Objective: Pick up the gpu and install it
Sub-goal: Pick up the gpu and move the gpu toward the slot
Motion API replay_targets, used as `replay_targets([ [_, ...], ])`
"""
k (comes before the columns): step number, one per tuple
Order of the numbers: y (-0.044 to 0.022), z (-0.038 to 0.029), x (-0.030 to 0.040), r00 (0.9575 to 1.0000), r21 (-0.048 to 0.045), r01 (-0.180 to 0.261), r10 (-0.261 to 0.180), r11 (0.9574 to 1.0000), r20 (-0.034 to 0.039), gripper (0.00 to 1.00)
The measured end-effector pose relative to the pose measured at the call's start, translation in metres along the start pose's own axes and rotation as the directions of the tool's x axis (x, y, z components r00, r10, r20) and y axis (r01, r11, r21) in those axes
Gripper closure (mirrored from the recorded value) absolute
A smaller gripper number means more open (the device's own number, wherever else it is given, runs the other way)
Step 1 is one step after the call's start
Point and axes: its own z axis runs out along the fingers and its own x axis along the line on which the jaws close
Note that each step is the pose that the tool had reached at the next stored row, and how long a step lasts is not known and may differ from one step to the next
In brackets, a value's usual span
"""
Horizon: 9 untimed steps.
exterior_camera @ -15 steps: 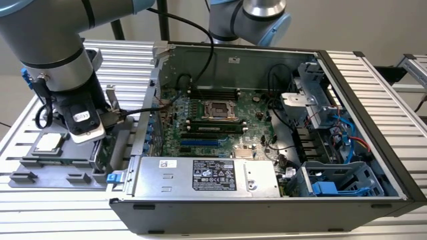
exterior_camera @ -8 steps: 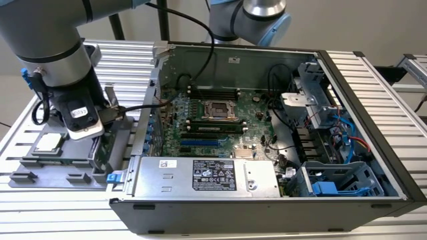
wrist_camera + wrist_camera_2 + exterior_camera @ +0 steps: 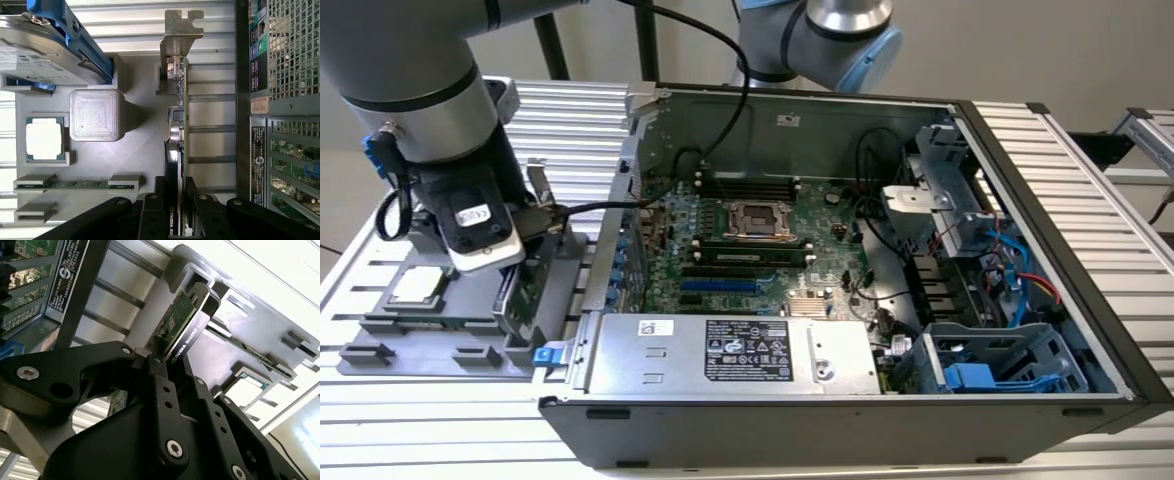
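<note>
The gpu (image 3: 516, 295) stands on edge in a slot of the grey parts holder (image 3: 400, 340), at the exterior view's left, beside the open computer case. Both wrist views show its thin edge, with the green board (image 3: 177, 317) on one face, the black shroud on the other, and the silver end bracket (image 3: 181, 30) at the far end. My gripper (image 3: 507, 268) has come down over the card. Its black fingers (image 3: 159, 192) sit one on each face and press against the card (image 3: 167, 361). The card's lower edge still rests in the holder slot.
On the holder lie a silver hard drive with blue rails (image 3: 45, 45), a square CPU chip (image 3: 45, 140) and a memory stick (image 3: 75, 184). The open case (image 3: 1067, 200) with its motherboard (image 3: 747, 230) and power supply (image 3: 734, 350) stands close by at the exterior view's right.
</note>
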Motion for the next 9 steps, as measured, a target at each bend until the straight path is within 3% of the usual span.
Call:
replay_targets([
  [9, 0.0004, -0.0106, 0.0000, 1.0000, -0.0001, 0.000, 0.000, 1.0000, 0.0000, 1.00],
])
